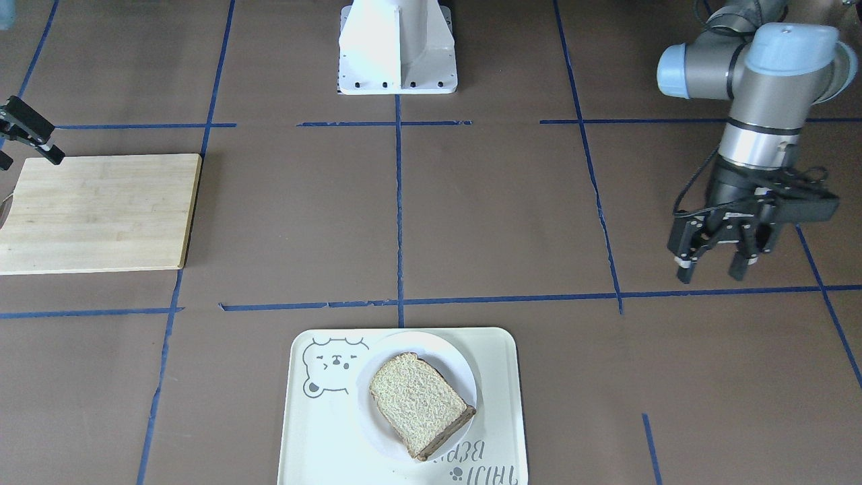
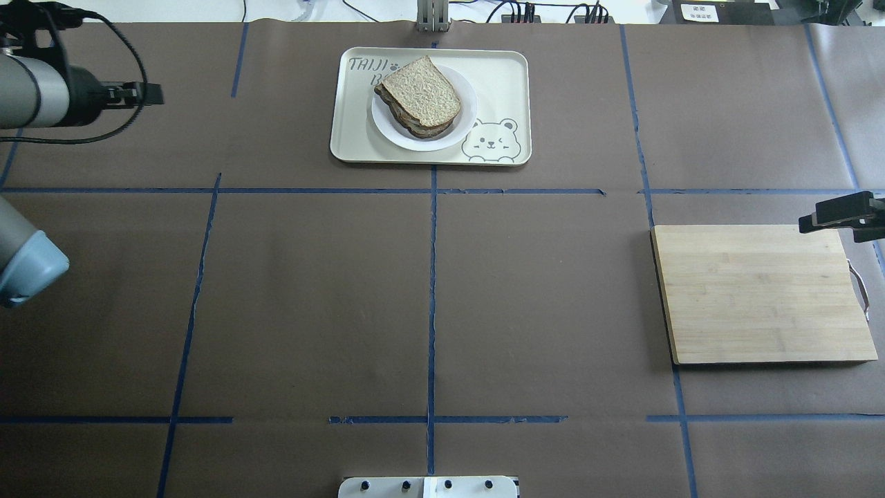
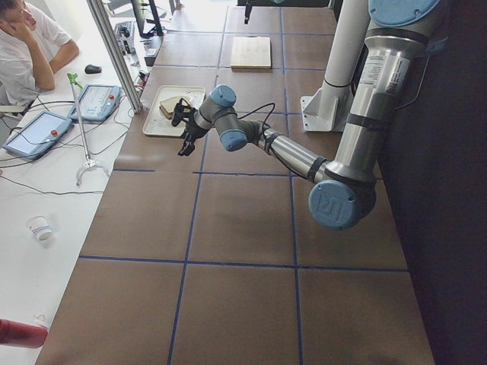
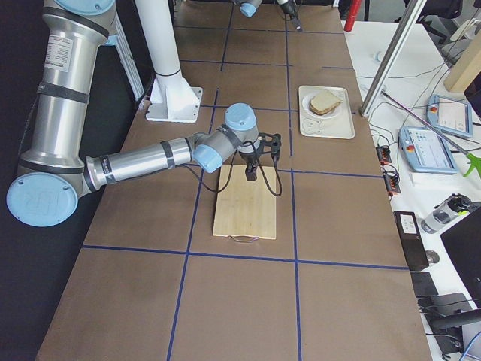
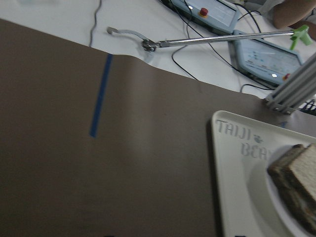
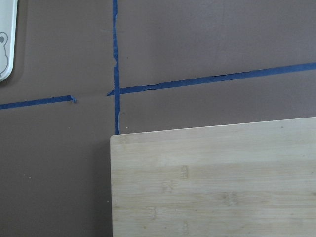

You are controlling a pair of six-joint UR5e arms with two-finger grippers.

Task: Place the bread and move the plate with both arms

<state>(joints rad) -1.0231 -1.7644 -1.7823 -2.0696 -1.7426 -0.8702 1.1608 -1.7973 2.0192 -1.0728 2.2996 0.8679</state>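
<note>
Apparently done: bread [image 2: 422,90] is lying on plate [image 2: 467,119] at 12 o'clock; left gripper [image 1: 710,273] and right gripper [image 2: 833,225] are hanging open, empty, needing only parking.

A: How does the left arm [image 1: 754,101] stand?
B: Wrist turned down, left gripper [image 1: 712,273] above the tabletop, fingers [image 1: 685,266] spread apart.
A: And the right arm [image 4: 143,162]?
B: Stretched out low. The right gripper [image 2: 836,223] shows only partly at the frame's edge, its fingers apart too.
</note>
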